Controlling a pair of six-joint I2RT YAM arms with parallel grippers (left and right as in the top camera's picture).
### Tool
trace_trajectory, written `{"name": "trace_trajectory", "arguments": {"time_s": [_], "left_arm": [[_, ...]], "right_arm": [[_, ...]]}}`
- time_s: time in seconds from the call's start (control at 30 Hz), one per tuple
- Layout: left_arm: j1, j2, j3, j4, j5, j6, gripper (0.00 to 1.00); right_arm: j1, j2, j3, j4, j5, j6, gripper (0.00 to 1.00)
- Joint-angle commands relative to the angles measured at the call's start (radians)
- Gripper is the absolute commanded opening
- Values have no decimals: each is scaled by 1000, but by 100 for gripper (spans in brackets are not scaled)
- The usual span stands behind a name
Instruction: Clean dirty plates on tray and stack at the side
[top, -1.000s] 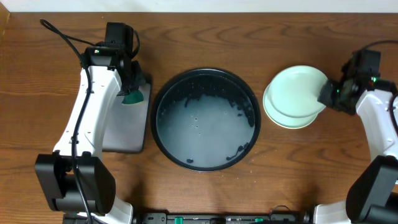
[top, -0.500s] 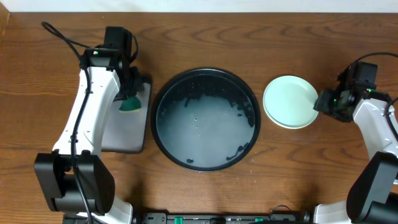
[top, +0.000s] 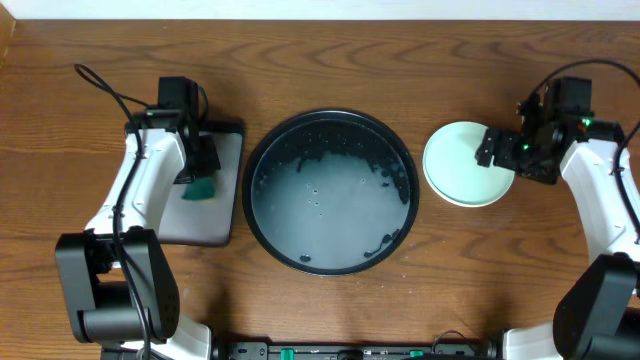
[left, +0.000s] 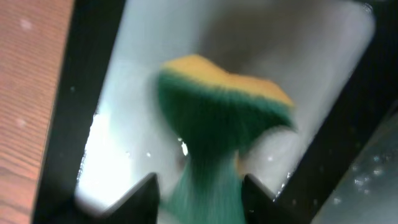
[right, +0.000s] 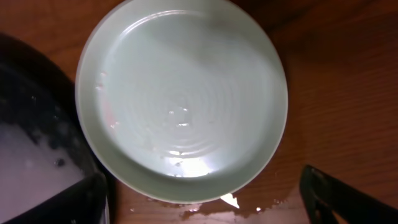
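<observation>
The plates (top: 462, 165) lie stacked on the worktop (top: 330, 50) just right of the tray (top: 330, 118), clear of its rim. That puts them at the side, as the task asks. From above only the mint top plate (right: 183, 99) shows plainly, so I cannot count what lies under it. It is upright and glistens wet, with drops on the wood beside it.

The right claw (top: 503, 158) hangs over the stack's right edge with its jaws wide apart, one finger to each side in the wrist view and nothing held. It looks like a release, with the plate left resting by its own weight.

The tray holds only sudsy water and no plate, so the washing seems finished or nearly so.

Further left, the sponge (top: 201, 188) is on the grey tray (top: 215, 215), probably parked there to drip. The left claw (left: 199, 199) straddles its narrow waist. The wrist view is blurred, so I cannot tell whether the claw grips or has let go.
</observation>
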Motion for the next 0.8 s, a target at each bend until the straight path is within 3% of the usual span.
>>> {"name": "trace_trajectory", "arguments": {"time_s": [0.0,0.13,0.37,0.4,0.43,0.77], "left_arm": [[4,5,-18,10,-6,4,54],[4,2,6,6,-6,-8,61],[4,-137,169,-135,-3,-72,62],[4,-163,170,-132,-3,-72,72],[4,-191,170,-133,-3,-72,76],[4,-293,169,-133,-3,-72,77]], "right_arm": [[28,-37,93,-44,51,-5,99],[43,-82,155,-79,50,-4,99],[58,-250,190,-82,50,-4,99],[58,-280,190,-81,50,-4,99],[58,-310,190,-81,50,-4,99],[58,-560,190,-90,8,-3,99]]}}
